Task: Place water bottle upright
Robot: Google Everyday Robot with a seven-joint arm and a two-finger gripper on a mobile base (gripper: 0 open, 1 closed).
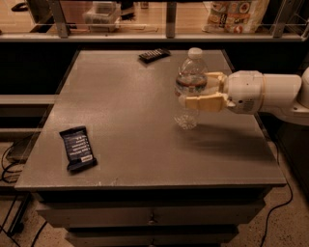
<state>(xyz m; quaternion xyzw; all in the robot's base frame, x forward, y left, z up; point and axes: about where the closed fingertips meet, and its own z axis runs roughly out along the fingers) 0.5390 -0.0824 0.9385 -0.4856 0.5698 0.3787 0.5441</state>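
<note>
The water bottle (189, 87) is a clear ribbed bottle with a white cap and a dark label band. It stands upright at the middle right of the grey table (130, 120), its base at or just above the surface. My gripper (197, 89) reaches in from the right. Its cream fingers (203, 102) are shut on the bottle's middle, one on the near side and one on the far side. The white arm (263, 92) extends off to the right.
A dark blue snack packet (77, 147) lies near the table's front left. A black flat object (154, 54) lies at the back edge. A shelf with a plastic box (101, 13) and bags (234, 13) runs behind. Cables (9, 166) lie on the floor at the left.
</note>
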